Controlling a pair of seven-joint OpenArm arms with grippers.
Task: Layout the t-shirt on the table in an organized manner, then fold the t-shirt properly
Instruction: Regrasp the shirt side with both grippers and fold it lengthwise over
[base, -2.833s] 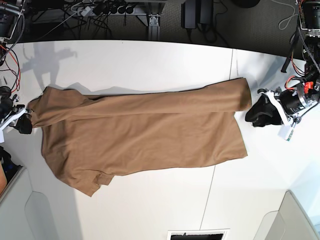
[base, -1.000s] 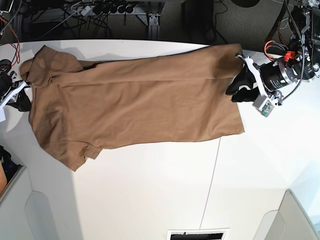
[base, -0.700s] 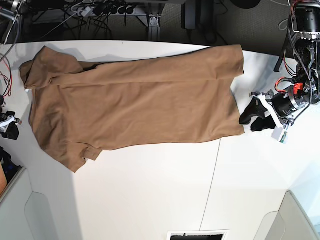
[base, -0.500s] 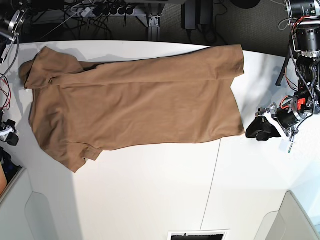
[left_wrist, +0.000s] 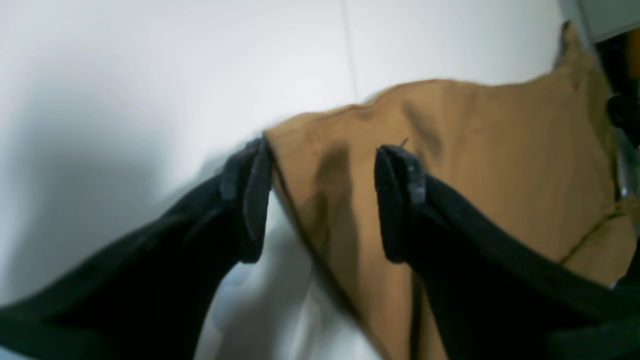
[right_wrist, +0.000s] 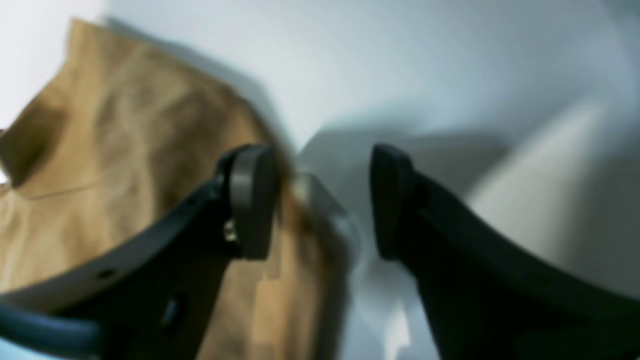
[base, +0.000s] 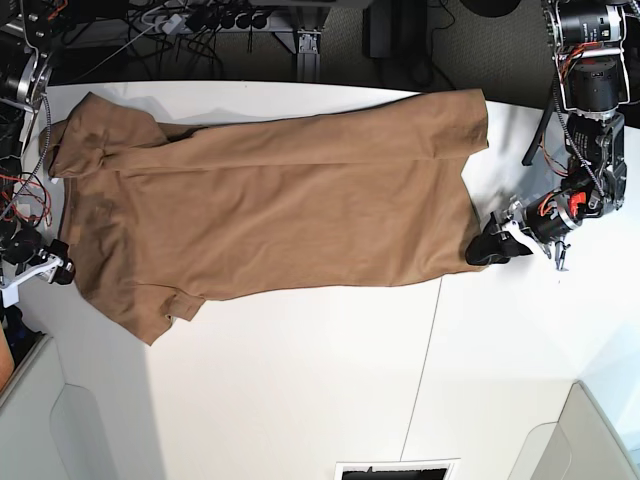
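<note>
The tan t-shirt (base: 280, 210) lies spread flat across the white table (base: 300, 380), with a fold line along its far side and a sleeve at the lower left. My left gripper (base: 488, 248) sits at the shirt's near right corner. In the left wrist view it (left_wrist: 325, 195) is open, and the shirt's corner (left_wrist: 500, 160) lies between its fingers, unpinched. My right gripper (base: 58, 272) hovers at the shirt's left edge. Its wrist view shows it (right_wrist: 320, 200) open, with the cloth (right_wrist: 125, 150) under one finger and bare table (right_wrist: 450, 75) under the other.
Cables and gear (base: 200, 20) crowd the floor beyond the far table edge. Grey bins stand at the near left (base: 40, 420) and near right (base: 590, 440) corners. A thin dark seam (base: 430, 340) crosses the tabletop, and a dark slot (base: 395, 470) sits at the front edge.
Both grippers have opened wider. They have moved down toward the table. The shirt now lies farther back on the table.
</note>
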